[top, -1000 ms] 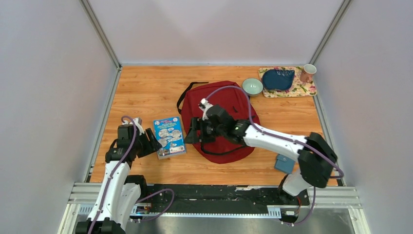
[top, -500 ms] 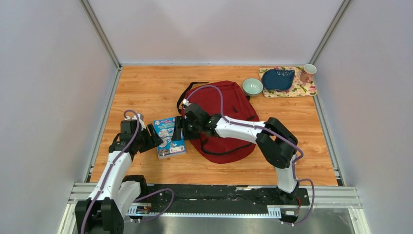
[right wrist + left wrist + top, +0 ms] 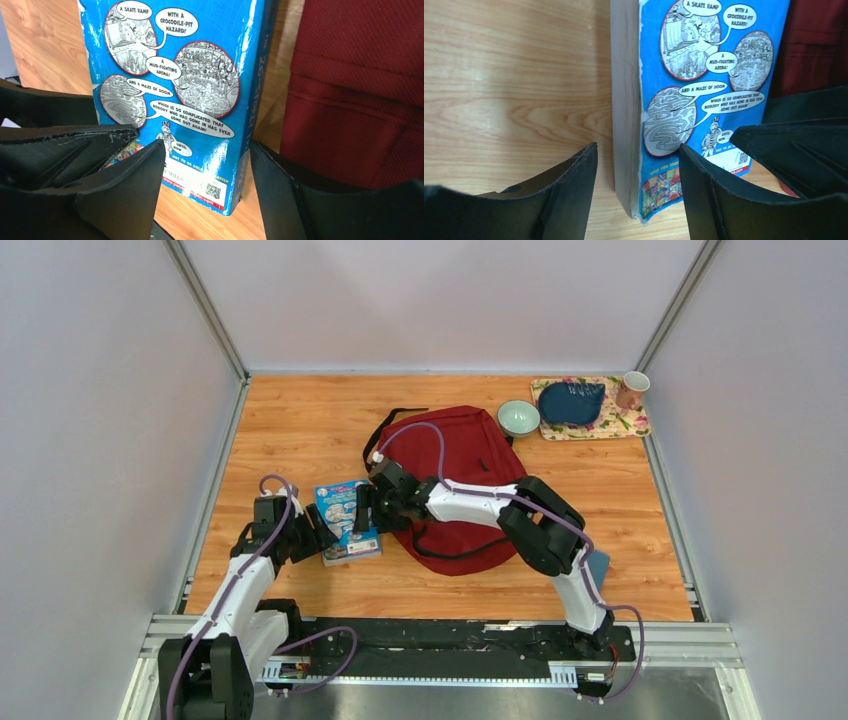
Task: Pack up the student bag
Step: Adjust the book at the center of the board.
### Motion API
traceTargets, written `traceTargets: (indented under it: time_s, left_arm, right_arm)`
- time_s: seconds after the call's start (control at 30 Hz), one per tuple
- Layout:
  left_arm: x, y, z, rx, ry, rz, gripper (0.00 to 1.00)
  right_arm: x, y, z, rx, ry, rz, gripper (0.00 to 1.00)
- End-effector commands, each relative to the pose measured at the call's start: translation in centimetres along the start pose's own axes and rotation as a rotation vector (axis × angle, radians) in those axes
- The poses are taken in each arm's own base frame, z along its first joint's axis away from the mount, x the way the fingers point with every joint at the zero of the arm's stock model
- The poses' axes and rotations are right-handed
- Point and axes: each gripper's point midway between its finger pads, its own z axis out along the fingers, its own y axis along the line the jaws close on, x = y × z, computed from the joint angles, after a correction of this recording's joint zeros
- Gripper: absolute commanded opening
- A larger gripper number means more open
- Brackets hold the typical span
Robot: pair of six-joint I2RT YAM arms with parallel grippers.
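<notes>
- Bag: dark red, lying flat on the table in the middle of the top view, a little right of centre. Its black straps show at its upper left edge.
- The right arm reaches leftward across the bag's lower half.
- Book: blue cover with cartoon speech bubbles, flat on the table just left of the bag. In the right wrist view a thin strip of wood shows between its spine and the red cloth.
- Left gripper: jaws apart, straddling the book's page edge near a bottom corner. One finger is over bare table, the other over the cover. A gap shows beside the page edge, so nothing is clamped.
- Right gripper: jaws apart, straddling the spine near the barcode corner. One finger is over the cover, the other on the bag side and right up against the spine.
- In the top view the two grippers face each other across the book.
- Upper right of the top view: a bowl sits just beside the bag's top right corner. Next to it is a flowered tray carrying a blue pouch, with a mug at its upper right corner.
</notes>
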Motion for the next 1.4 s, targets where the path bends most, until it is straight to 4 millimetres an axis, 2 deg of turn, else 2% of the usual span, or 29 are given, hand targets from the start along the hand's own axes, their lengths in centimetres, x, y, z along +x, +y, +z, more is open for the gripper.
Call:
traceTargets:
  time_s: [0.0,0.07,0.27,0.33,0.43,0.53,0.63,0.67,0.73,0.77,0.87,1.13,1.37]
  left_arm:
    - [-0.4,-0.9,0.5,0.050,-0.017,-0.019,0.66]
    - [0.0,-1.2,0.7,0.073,-0.006,-0.025,0.59]
    - [1.6,-1.7,1.1,0.129,0.040,-0.054,0.48]
    - [2.0,-2.3,1.1,0.172,0.041,-0.057,0.48]
    - [1.6,-3.6,0.7,0.248,0.011,-0.060,0.56]
    - [1.1,-4.5,0.2,0.297,-0.020,-0.063,0.57]
    - [0.8,-5.2,-0.3,0.334,-0.033,-0.061,0.45]
    - [0.7,-5.3,-0.4,0.338,-0.036,-0.063,0.35]
    - [0.7,-5.5,-0.5,0.348,-0.032,-0.063,0.24]
    - [0.6,-5.6,-0.6,0.352,-0.034,-0.061,0.15]
    - [0.4,-5.9,-1.0,0.363,-0.038,-0.057,0.00]
    - [-1.1,-7.7,-2.8,0.434,-0.096,-0.021,0.00]
    - [-3.4,-10.1,-6.0,0.526,-0.204,0.023,0.00]
  right_arm:
    - [-0.3,1.4,0.6,-0.066,0.021,0.027,0.69]
    - [-0.1,1.8,0.7,-0.083,0.030,0.029,0.69]
    - [-0.6,3.6,-0.5,-0.160,0.021,0.036,0.64]
    - [-0.8,4.7,-1.1,-0.205,0.015,0.036,0.64]
    - [-1.1,5.8,-1.9,-0.252,0.008,0.037,0.64]
    - [-1.1,6.5,-2.2,-0.281,0.017,0.031,0.64]
    - [-0.7,7.0,-2.3,-0.305,0.032,0.028,0.60]
    - [-0.6,7.1,-2.3,-0.310,0.035,0.027,0.59]
    - [-0.2,7.4,-2.4,-0.319,0.041,0.022,0.59]
    - [0.0,7.3,-2.3,-0.319,0.043,0.022,0.59]
    - [0.1,7.5,-2.5,-0.324,0.046,0.019,0.59]
    - [0.1,8.0,-3.7,-0.354,0.035,0.009,0.61]
    - [0.1,7.4,-3.9,-0.332,0.020,0.033,0.75]
